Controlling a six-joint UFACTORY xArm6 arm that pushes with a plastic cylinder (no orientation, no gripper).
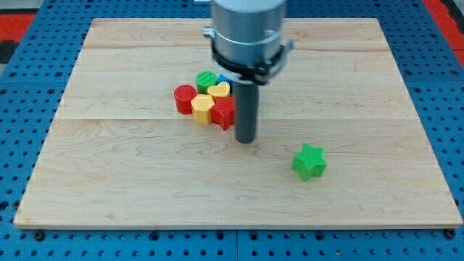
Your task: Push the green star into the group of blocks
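The green star [309,161] lies alone on the wooden board [145,188], toward the view's lower right. The group of blocks sits left of centre: a red cylinder [185,98], a yellow hexagon-like block [202,106], a red block [223,112], a yellow heart [219,90], a green cylinder [206,78] and a blue block [225,78], mostly hidden behind the arm. My tip [246,139] rests on the board just right of the red block, up and to the left of the green star, with a clear gap to the star.
The arm's grey body [246,32] hangs over the board's upper middle and hides part of the group. A blue perforated table [449,94] surrounds the board on all sides.
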